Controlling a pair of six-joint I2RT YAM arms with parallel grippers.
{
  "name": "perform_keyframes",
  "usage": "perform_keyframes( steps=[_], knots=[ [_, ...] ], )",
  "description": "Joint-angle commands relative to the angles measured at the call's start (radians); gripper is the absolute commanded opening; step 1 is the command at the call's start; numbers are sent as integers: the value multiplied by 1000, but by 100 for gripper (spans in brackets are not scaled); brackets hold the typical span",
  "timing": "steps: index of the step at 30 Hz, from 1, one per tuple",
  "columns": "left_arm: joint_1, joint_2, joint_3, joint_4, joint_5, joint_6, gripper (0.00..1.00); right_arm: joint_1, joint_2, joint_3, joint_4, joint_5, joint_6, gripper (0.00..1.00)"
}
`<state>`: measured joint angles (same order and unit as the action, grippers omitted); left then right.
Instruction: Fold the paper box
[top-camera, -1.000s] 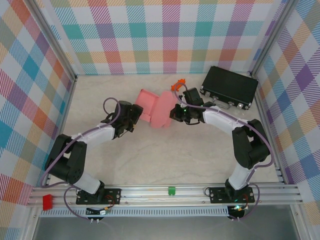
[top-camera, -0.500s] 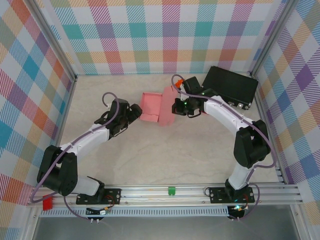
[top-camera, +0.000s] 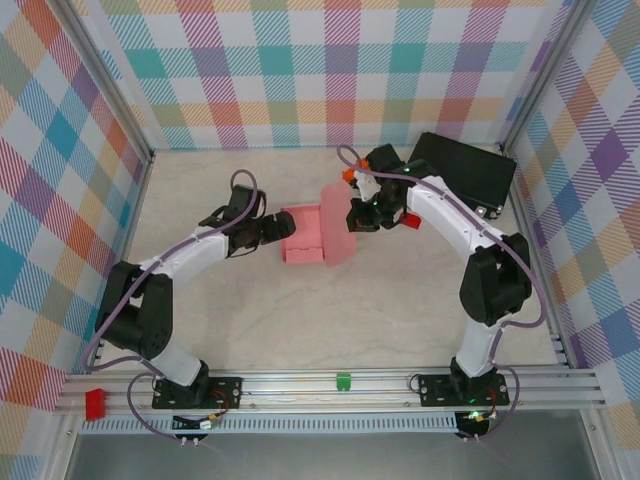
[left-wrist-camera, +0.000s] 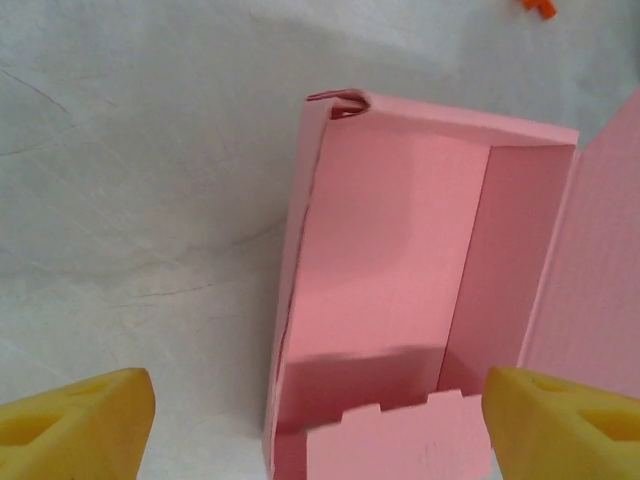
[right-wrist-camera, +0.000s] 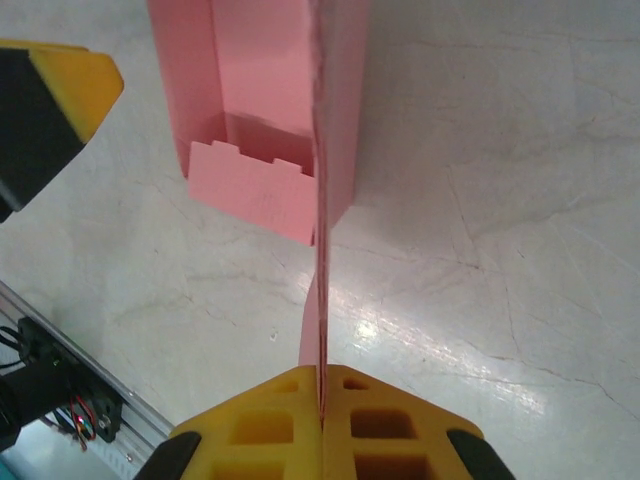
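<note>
The paper box (top-camera: 303, 236) is a pink open tray on the table's middle, with its lid panel (top-camera: 338, 226) standing up along its right side. My right gripper (top-camera: 356, 213) is shut on that lid's edge; in the right wrist view the thin panel (right-wrist-camera: 322, 300) runs straight into the closed yellow fingers (right-wrist-camera: 322, 388). My left gripper (top-camera: 271, 230) is open at the box's left end. In the left wrist view its yellow fingertips (left-wrist-camera: 75, 420) stand wide on either side of the tray (left-wrist-camera: 400, 250) and its tabbed end flap (left-wrist-camera: 400, 445), touching nothing.
A black hard case (top-camera: 460, 175) lies at the back right by the wall. A small orange piece (top-camera: 349, 174) sits behind the box, near the right arm. The checked walls close the table on three sides, and the rail (top-camera: 343, 381) runs along the front.
My right gripper has raised the lid further and shifted the box nearer. My left gripper has turned at the box's left end.
</note>
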<state>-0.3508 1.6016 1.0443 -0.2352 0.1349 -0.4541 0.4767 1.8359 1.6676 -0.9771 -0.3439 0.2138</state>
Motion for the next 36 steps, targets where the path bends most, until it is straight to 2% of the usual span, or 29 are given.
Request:
perform_keyframes(
  steps=[1, 5, 12, 17, 21, 24, 30, 36],
  knots=[
    [6, 39, 39, -18, 78, 39, 80, -7, 32, 62, -73, -31, -60, 5],
    [5, 78, 56, -10, 131, 27, 71, -7, 73, 112, -90, -26, -68, 5],
    [4, 92, 34, 16, 163, -7, 64, -7, 125, 199, -116, -26, -71, 6],
    [5, 97, 10, 43, 197, -28, 59, -6, 150, 256, -140, -23, -77, 13],
    [5, 101, -10, 69, 215, -48, 58, -4, 163, 286, -147, -10, -77, 26],
    [4, 111, -25, 93, 235, -68, 58, -4, 176, 317, -155, 8, -78, 31],
    [3, 95, -41, 100, 233, -78, 57, -3, 170, 377, -154, 104, -64, 46],
    [3, 11, -30, 101, 244, -76, 62, -4, 125, 373, -98, 146, -43, 47]
  ],
)
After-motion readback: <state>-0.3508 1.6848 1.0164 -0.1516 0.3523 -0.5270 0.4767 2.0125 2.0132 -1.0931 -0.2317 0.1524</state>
